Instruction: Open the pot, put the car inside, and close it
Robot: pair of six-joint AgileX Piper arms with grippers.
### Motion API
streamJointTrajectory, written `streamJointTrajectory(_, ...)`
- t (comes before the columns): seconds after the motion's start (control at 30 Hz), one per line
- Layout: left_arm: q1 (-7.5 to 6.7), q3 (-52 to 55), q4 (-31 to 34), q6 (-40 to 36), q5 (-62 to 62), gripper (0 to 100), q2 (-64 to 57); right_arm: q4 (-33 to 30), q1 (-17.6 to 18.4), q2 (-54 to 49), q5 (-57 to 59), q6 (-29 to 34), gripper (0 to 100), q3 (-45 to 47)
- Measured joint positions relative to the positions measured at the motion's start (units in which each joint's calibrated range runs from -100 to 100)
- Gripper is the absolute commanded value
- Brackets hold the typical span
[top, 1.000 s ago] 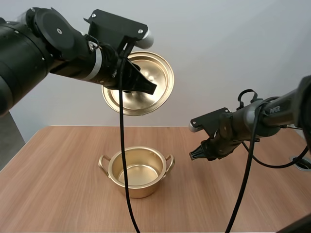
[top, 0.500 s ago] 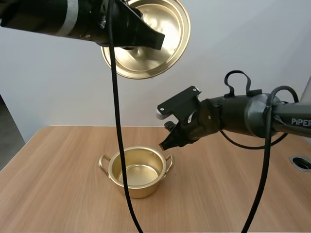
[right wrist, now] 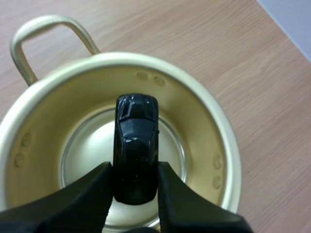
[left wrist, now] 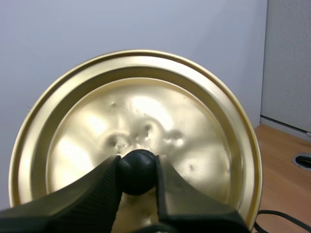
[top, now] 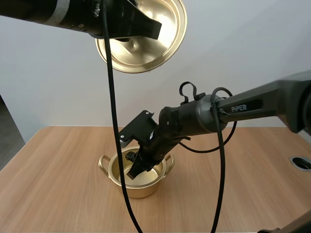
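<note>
The right gripper (right wrist: 135, 169) is holding the black toy car (right wrist: 136, 138) in the mouth of the open gold pot (top: 140, 190).
Its fingers (right wrist: 87, 194) are clamping the car by its sides over the pot's shiny floor; whether the car is touching that floor I cannot tell. The left gripper (left wrist: 137, 167) is pinching the black knob (left wrist: 137, 159) of the gold lid (top: 146, 48), holding it high above the pot and tilted nearly on edge. The pot is sitting upright on the light wooden table (top: 243, 189), with a loop handle (top: 103, 162) sticking out at each side. A plain pale wall (top: 252, 48) is rising behind the table, and a round hole (top: 301, 162) is showing near the table's right edge.
</note>
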Motion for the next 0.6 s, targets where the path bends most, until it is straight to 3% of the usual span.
streamJointTrajectory(0.13,0.0,0.0,0.0,0.0,0.6,0,0.0,-2.7,-0.4,1.3,0.6,2.1,79,-0.5)
streamJointTrajectory(0.17,0.0,0.0,0.0,0.0,0.6,0,0.0,-2.9,-0.5,1.3,0.6,2.7,87,-0.5)
streamJointTrajectory(0.2,0.0,0.0,0.0,0.0,0.6,0,0.0,-2.9,-0.9,1.3,0.6,2.9,85,-0.5)
streamJointTrajectory(0.43,0.0,0.0,0.3,-0.2,1.5,0,0.0,-2.8,-4.5,-2.3,2.2,6.3,33,-0.5)
streamJointTrajectory(0.53,0.0,0.0,1.2,-1.3,1.5,0,0.1,-2.8,-7.4,-6.2,2.0,8.3,0,-0.5)
streamJointTrajectory(0.6,0.0,0.0,2.5,-1.8,1.7,0,0.5,-2.9,-9.4,-9.5,1.6,9.5,0,-0.5)
